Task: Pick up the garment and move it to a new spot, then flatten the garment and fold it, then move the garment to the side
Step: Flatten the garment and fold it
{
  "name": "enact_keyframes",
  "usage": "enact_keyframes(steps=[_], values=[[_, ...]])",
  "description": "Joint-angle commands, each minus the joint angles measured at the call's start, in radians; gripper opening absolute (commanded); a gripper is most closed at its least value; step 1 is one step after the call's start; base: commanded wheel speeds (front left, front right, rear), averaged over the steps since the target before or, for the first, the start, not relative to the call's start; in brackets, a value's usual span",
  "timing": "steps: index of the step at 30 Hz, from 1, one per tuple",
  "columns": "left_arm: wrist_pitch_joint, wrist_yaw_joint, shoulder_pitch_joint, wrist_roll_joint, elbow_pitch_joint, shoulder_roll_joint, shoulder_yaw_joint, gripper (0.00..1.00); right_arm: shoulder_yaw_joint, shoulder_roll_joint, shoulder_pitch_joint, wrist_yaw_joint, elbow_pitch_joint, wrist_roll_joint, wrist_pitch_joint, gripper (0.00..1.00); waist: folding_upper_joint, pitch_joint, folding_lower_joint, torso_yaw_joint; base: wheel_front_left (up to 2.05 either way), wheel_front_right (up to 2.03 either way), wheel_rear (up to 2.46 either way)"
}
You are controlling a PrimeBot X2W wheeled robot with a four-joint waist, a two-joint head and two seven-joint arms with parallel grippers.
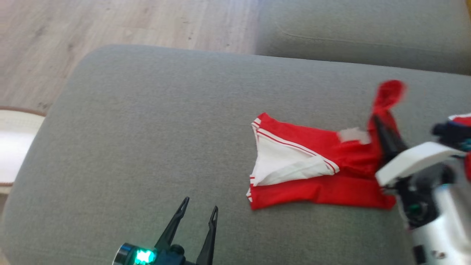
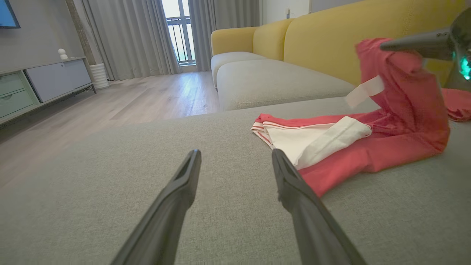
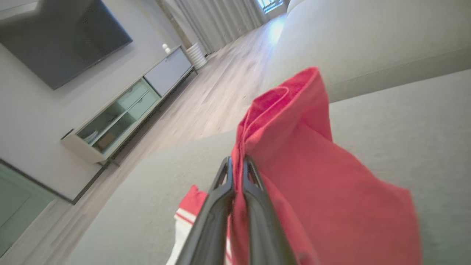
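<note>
The right gripper [image 3: 237, 165] is clenched on a bunched red corner of the garment [image 1: 323, 186], holding it up off the grey sofa cushion [image 1: 147, 129] near its right edge. The rest, white lining showing, lies on the cushion just left of it. The left gripper [image 1: 200, 204] hangs spread and empty by the cushion's near edge. This looks like the folding step. The next move likely lays the held corner down over the rest of the garment.
</note>
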Motion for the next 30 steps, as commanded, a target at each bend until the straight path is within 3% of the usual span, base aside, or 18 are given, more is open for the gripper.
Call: enact_keyframes(steps=[1,4,15,16,17,23,30], values=[[-0.011,-0.005,-0.03,0.004,-0.024,-0.006,0.02,1.0,0.039,0.019,-0.036,-0.001,-0.041,-0.004,0.011,0.0,0.0,-0.005,0.0,0.022,0.0,0.0,0.0],[-0.011,-0.008,-0.033,0.003,-0.018,-0.01,0.014,1.0,0.085,0.065,-0.051,-0.001,-0.04,0.0,0.026,0.0,0.0,-0.005,0.0,0.044,0.0,0.0,0.0],[-0.011,-0.017,-0.053,0.0,0.001,-0.026,0.001,1.0,0.247,0.132,-0.082,-0.001,0.003,0.019,0.043,0.0,0.0,0.011,0.0,0.106,0.0,0.0,0.0],[-0.011,-0.017,-0.055,0.0,0.002,-0.027,0.002,1.0,0.259,0.134,-0.085,-0.001,0.011,0.017,0.038,0.12,0.0,0.013,0.0,0.109,0.0,0.0,0.0],[-0.011,-0.016,-0.057,0.0,0.004,-0.029,0.002,1.0,0.27,0.136,-0.089,-0.001,0.02,0.013,0.033,1.0,0.0,0.015,0.0,0.111,0.0,0.0,0.0],[-0.011,-0.006,-0.053,-0.002,0.007,-0.032,0.014,1.0,0.312,0.131,-0.108,-0.001,0.006,0.034,-0.005,1.0,0.0,0.017,0.0,0.091,0.0,0.0,0.0],[-0.011,0.015,-0.032,-0.018,-0.002,-0.024,0.053,1.0,0.287,0.022,-0.075,-0.001,-0.081,0.012,-0.118,1.0,0.0,-0.023,0.0,0.007,0.0,0.0,0.0]])
